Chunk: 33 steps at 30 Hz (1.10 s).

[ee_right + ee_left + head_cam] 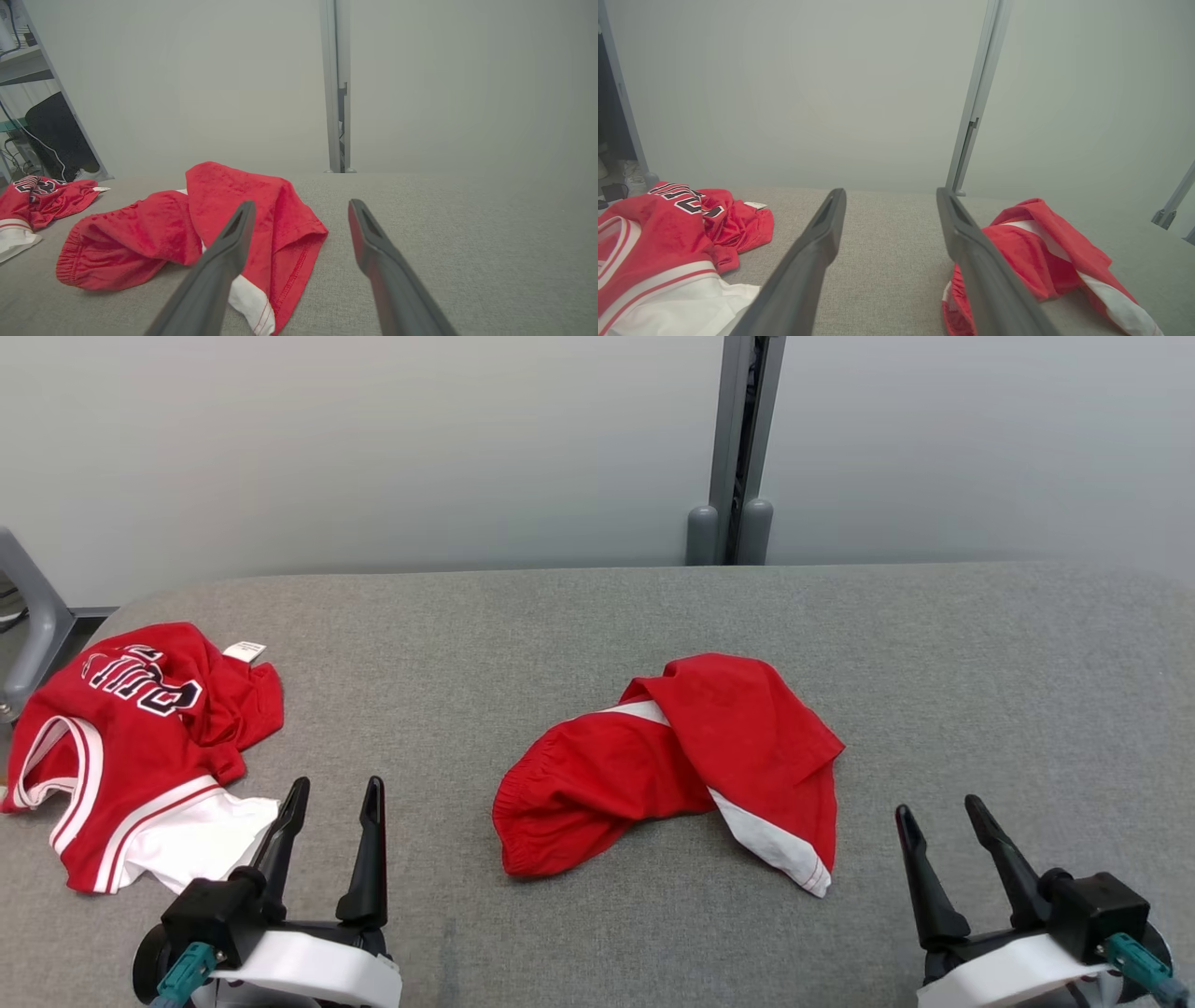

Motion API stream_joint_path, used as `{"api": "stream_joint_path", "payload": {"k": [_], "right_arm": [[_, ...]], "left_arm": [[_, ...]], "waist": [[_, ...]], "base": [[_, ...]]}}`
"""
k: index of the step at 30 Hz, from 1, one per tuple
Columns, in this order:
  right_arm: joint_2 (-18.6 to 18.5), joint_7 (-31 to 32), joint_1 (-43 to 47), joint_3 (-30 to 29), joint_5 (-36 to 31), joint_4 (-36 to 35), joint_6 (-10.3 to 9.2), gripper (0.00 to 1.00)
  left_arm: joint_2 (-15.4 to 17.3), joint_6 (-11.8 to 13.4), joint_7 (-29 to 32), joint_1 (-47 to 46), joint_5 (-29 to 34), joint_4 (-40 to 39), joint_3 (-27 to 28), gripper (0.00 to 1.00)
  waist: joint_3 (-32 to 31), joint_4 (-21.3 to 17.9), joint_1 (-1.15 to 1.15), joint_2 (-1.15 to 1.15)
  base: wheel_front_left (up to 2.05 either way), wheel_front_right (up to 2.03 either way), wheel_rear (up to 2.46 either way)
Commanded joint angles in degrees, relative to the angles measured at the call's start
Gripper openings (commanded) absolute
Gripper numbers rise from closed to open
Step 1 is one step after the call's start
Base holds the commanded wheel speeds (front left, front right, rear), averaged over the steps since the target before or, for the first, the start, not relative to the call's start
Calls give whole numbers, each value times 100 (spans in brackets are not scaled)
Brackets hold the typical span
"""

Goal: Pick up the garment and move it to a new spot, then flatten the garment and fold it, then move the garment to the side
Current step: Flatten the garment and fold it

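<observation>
A crumpled red jersey (140,747) lies at the frame's left on the grey desk (980,663). Lower left, the left pincer (336,789) is spread, empty. The bunched red shorts (672,765) lie at centre. Lower right, the right pincer (938,805) is spread, empty.

two garments, red shorts (667,765) and jersey (131,747); left tool (337,786), right tool (936,805); one table (597,616)

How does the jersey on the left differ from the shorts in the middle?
The jersey carries dark lettering and striped trim; the shorts are plain with a white side panel. The jersey lies at the left edge of the table, close by the open left gripper; the shorts lie mid-table, apart from it. Both are red and white, crumpled, and not held.
</observation>
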Motion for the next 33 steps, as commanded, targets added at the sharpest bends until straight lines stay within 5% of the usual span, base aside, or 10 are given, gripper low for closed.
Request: {"api": "stream_joint_path", "payload": {"k": [1, 25, 27, 28, 29, 32, 33], "right_arm": [[-64, -24, -140, 101, 25, 203, 2, 100], [-101, -25, -1324, 975, 669, 3340, 2, 100], [-101, -14, -1426, 1018, 739, 3557, 2, 70], [-99, -8, -1466, 1053, 767, 3647, 2, 47], [-99, -6, -1498, 1089, 794, 3735, 2, 45], [-91, -10, -1613, 1224, 883, 3902, 2, 0], [-88, -13, -1644, 1274, 912, 3921, 2, 0]], "left_arm": [[5, 26, -9, 43, -3, -15, 4, 100], [70, 54, 77, -52, -36, -80, -150, 100], [78, 63, 76, -54, -45, -86, -153, 100], [81, 70, 77, -56, -50, -87, -157, 100], [86, 71, 77, -56, -54, -88, -159, 100], [95, 77, 75, -44, -52, -86, -150, 100], [97, 91, 73, -42, -54, -88, -146, 100]], "waist": [[-5, 41, 0, 0], [150, 896, 0, 0], [158, 924, 0, 0], [160, 933, 0, 0], [160, 936, 0, 0], [158, 914, 0, 0], [156, 889, 0, 0]], "base": [[0, 0, 0], [0, 0, 0], [0, 0, 0], [0, 0, 0], [0, 0, 0], [0, 0, 0], [0, 0, 0]]}}
